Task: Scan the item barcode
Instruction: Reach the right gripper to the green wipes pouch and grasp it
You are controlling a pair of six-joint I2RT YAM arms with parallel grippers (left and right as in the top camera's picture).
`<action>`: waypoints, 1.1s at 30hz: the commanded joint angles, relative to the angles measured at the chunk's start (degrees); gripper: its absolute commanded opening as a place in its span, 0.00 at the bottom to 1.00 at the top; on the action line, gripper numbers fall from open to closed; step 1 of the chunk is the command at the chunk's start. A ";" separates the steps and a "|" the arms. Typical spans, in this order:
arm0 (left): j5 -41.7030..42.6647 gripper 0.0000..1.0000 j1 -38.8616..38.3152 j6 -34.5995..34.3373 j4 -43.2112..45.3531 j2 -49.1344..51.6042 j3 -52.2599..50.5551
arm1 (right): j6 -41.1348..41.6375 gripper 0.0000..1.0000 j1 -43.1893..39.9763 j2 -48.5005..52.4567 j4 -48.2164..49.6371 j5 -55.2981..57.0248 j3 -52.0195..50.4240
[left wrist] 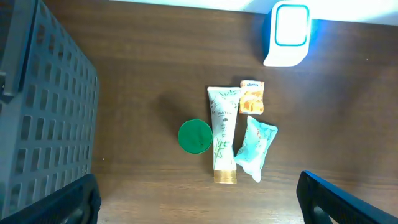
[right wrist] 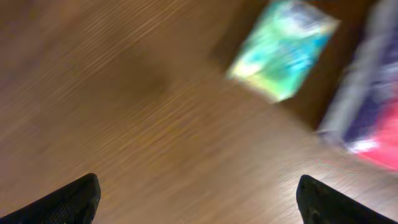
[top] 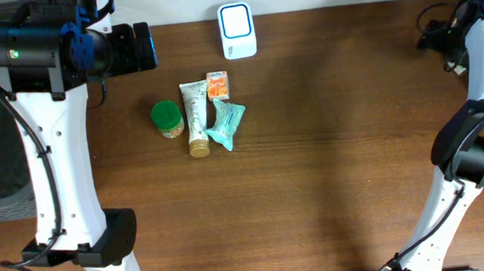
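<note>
Four items lie grouped on the wooden table: a green-lidded jar [top: 166,118], a white tube [top: 195,117] with a gold cap, an orange packet [top: 217,85] and a teal packet [top: 225,123]. A white scanner [top: 237,31] with a lit blue-edged window stands at the far edge. My left gripper [top: 144,47] hovers at the back left, open and empty. In the left wrist view the left gripper [left wrist: 199,205] has the tube [left wrist: 222,134], the jar [left wrist: 194,136] and the scanner [left wrist: 287,34] ahead of it. My right gripper [right wrist: 199,205] is open over bare wood, holding nothing.
A grey slatted crate [left wrist: 37,112] stands left of the items. The blurred right wrist view shows a green-blue packet [right wrist: 283,50] and a purple and red thing [right wrist: 373,118] ahead of the fingers. The right arm [top: 476,68] stands at the table's right edge.
</note>
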 commanded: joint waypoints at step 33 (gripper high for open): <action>-0.20 0.99 0.04 0.92 -0.02 -0.76 0.46 | 20.63 0.62 50.29 -1.73 -8.26 3.74 -11.76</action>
